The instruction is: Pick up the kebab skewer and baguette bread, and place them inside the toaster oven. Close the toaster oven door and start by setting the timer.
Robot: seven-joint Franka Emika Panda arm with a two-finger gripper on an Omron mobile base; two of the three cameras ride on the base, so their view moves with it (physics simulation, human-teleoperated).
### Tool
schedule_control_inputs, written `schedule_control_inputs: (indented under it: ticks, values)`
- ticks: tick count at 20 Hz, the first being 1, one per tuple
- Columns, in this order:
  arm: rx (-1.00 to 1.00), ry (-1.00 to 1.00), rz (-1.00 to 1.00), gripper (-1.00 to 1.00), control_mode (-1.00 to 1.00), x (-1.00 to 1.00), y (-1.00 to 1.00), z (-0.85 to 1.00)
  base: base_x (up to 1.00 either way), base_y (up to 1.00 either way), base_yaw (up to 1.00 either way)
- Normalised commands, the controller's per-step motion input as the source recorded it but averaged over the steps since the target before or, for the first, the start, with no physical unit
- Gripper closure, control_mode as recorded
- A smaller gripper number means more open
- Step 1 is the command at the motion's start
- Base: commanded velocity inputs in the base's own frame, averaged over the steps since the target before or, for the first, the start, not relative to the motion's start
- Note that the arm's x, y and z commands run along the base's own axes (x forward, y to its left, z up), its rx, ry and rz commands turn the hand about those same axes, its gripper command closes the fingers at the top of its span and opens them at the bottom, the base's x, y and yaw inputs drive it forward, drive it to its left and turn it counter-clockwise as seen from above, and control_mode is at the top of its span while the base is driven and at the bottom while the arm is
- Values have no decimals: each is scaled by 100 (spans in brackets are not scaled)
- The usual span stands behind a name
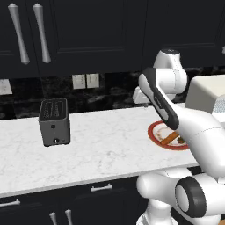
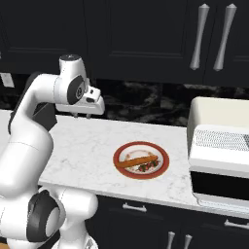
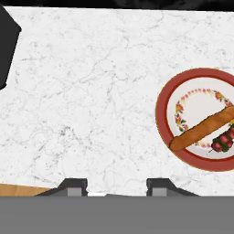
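A red-rimmed plate (image 2: 124,149) on the white marble counter carries the baguette bread (image 2: 137,161), a slim orange-brown loaf lying diagonally. Beside it lies the kebab skewer (image 2: 147,167) with dark red and green chunks. In the hand view the plate (image 3: 162,119) sits at the right edge, with the baguette bread (image 3: 201,129) and part of the kebab skewer (image 3: 222,141). My gripper (image 2: 80,115) hovers above the counter, left of the plate and clear of it. Its jaws (image 3: 116,186) stand apart with nothing between them. The cream-white toaster oven (image 2: 219,113) stands at the right, the perforated grille on its casing showing above the dark glass toaster oven door (image 2: 219,185).
A small dark grey slot toaster (image 1: 54,123) stands on the counter at the left, well away from the plate (image 1: 154,134). Dark cabinets with long handles hang above, and a dark backsplash with wall sockets (image 1: 85,81) runs behind. My own arm hides part of the plate in the left base view.
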Motion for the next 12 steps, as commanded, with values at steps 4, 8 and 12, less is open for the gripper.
schedule_control_inputs:
  ticks: [4, 8, 12]
  values:
    - [0, 0, 0, -100, 100, 0, 0, 0, 0, 0, 0]
    - [0, 0, 0, -100, 100, 0, 0, 0, -26, -36, 0]
    - [0, 0, 0, -100, 100, 0, 0, 0, -6, -77, 0]
